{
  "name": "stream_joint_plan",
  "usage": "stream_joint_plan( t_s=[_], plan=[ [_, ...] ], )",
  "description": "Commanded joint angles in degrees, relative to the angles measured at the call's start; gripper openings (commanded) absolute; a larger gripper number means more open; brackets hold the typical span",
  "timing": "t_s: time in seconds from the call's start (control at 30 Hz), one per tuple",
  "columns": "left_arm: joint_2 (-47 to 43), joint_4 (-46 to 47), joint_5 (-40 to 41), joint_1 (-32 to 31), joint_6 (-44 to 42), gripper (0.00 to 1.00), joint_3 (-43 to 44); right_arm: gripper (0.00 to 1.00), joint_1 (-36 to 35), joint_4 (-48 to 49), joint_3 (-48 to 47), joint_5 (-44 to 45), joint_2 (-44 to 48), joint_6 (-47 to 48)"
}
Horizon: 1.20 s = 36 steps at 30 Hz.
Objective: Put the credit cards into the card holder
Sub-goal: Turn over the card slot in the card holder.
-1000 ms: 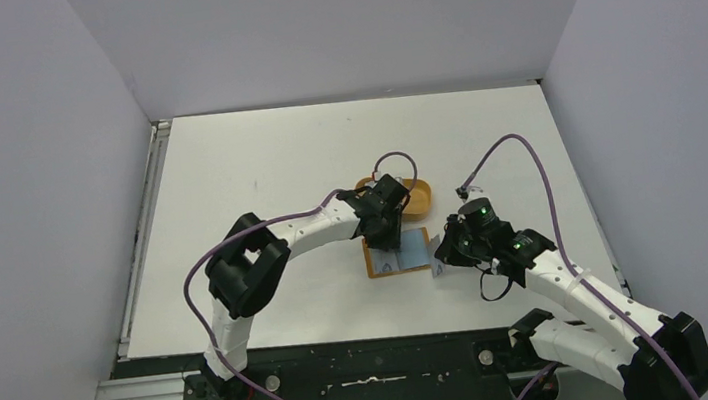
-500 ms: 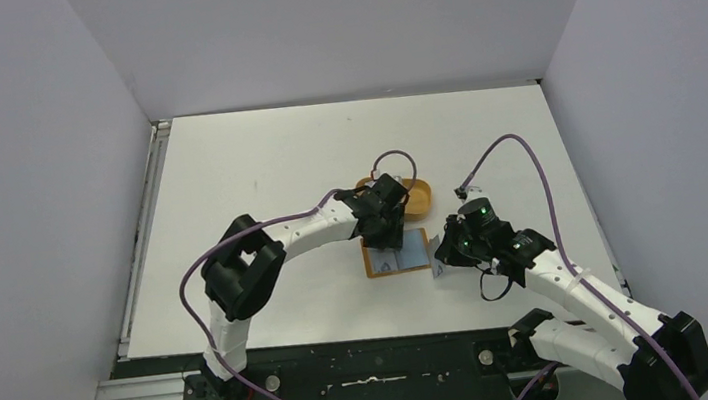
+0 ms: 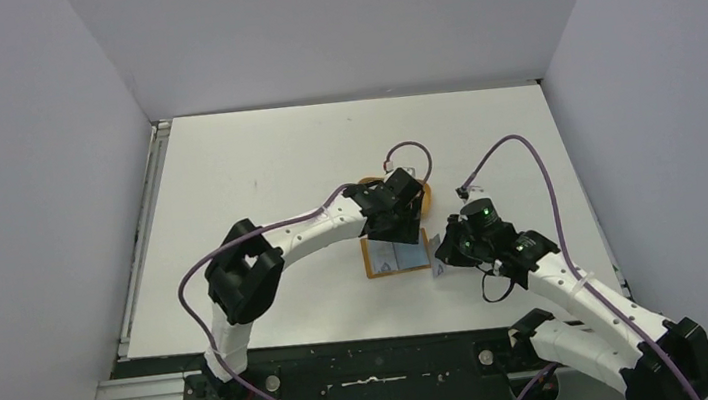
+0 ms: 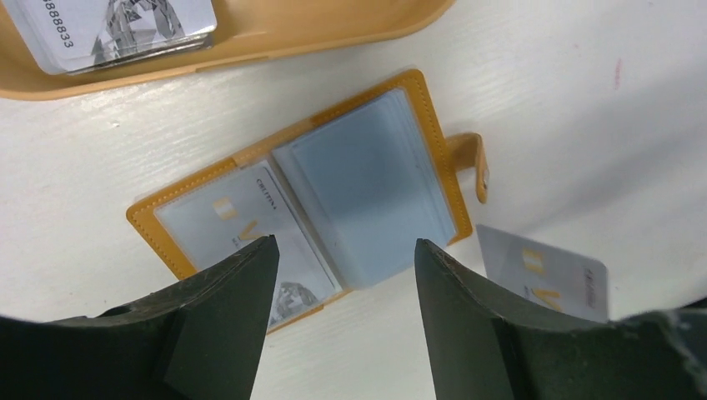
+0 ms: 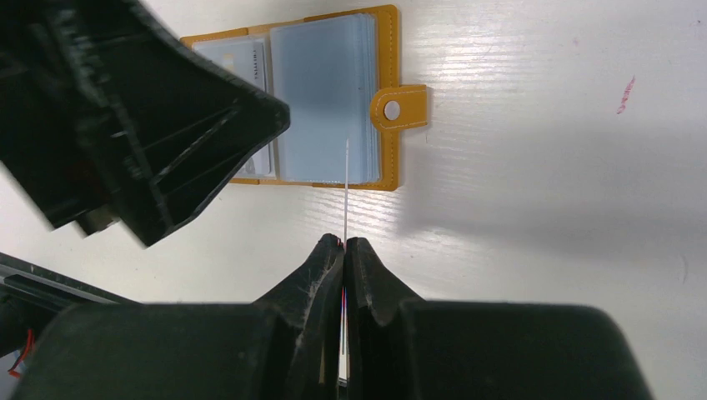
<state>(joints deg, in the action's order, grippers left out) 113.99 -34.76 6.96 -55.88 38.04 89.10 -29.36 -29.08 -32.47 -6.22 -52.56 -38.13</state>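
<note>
left gripper [image 4: 342, 258] is spreading, now empty, pulling back toward tray [image 4: 250, 50] | card holder [image 4: 367, 175] is lying open near table's [image 3: 256, 171] near edge, sleeved card [image 4: 242, 221] inside | right gripper [image 5: 343, 243] is clenching next credit card [image 4: 542, 271] beside tab [image 4: 475, 162]

Card holder [image 4: 367, 179]: tan-orange leather bifold, lying open and flat on the white table [image 4: 584, 83], inside up. One half carries a stack of clear pale-blue sleeves. Closure tab [image 5: 400, 108] with a metal snap curls up from that half's outer edge.

Sleeved card [image 4: 242, 217]: silvery grey with a gold mark and dark print, inside the clear pocket of the other half.

Held card [image 4: 542, 271]: silvery grey with a gold mark, just beside the holder's tab side, pinched in the right gripper [image 5: 343, 246]. It shows edge-on in the right wrist view; contact with the table unclear.

Card stack [image 4: 117, 29]: a few pale cards with printed digits, flat in the orange tray [image 4: 333, 33], near the holder but apart from it.
</note>
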Motion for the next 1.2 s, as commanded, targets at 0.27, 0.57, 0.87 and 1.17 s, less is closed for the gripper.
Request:
stream_joint_plan(
  t_s=[0.27,0.57,0.87,1.17],
  plan=[
    [7.2,-4.7,5.6,-0.2,-2.4,0.60,6.1,0.00,-0.8,0.5,-0.8,1.6,2.5,0.7],
    [7.8,-4.3,6.7,-0.2,-3.0,0.46,3.6,0.00,-0.9,0.7,-0.5,1.8,2.5,0.9],
    [6.4,-2.2,5.8,-0.1,-2.9,0.35,-0.3,0.00,-0.9,8.3,1.9,-4.9,0.0,2.7],
    [5.8,-1.0,5.2,-0.1,-3.0,0.26,-1.8,0.00,1.3,12.9,2.8,-8.4,-6.4,3.7]
  ],
)
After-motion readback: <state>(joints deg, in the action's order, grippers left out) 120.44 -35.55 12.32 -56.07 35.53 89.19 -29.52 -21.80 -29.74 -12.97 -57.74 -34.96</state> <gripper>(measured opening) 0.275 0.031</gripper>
